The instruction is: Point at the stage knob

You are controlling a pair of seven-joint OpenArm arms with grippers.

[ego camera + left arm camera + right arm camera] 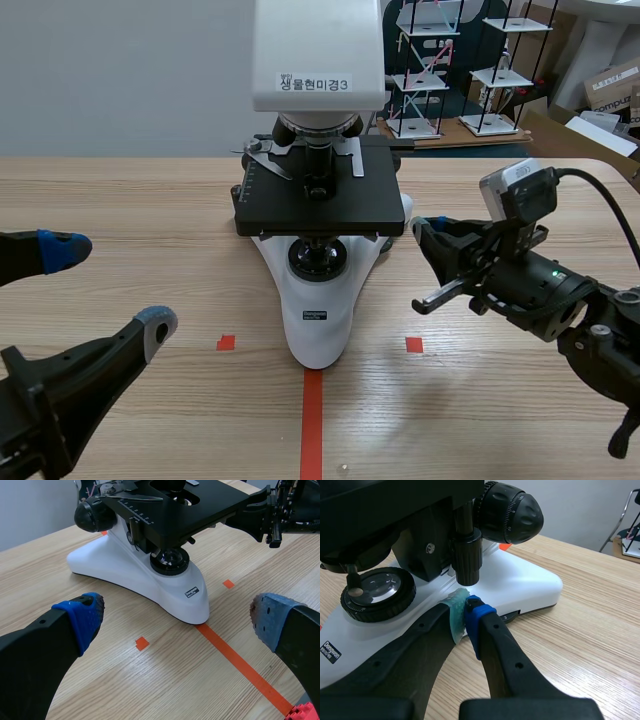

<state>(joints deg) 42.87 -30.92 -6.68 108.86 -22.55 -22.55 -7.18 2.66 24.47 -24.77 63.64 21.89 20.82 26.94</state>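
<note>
A white and black microscope [318, 320] stands mid-table, also seen in the left wrist view [145, 580]. Its stage knob [466, 555], a slim black double knob, hangs below the black stage [320, 205] on the right side. My right gripper [466, 609] is shut with nothing held. Its tips sit just beneath the stage knob, close to the white base, and aim up at it. In the scene view the right gripper [420, 230] reaches the stage's right edge. My left gripper [108, 288] stands open at the near left, well away from the microscope [177, 617].
The large black focus knob [512, 512] sits just behind the stage knob. The lamp lens [377, 592] lies on the base beside my right fingers. Wire racks [430, 70] and cardboard boxes [610, 90] stand beyond the table's far right edge.
</note>
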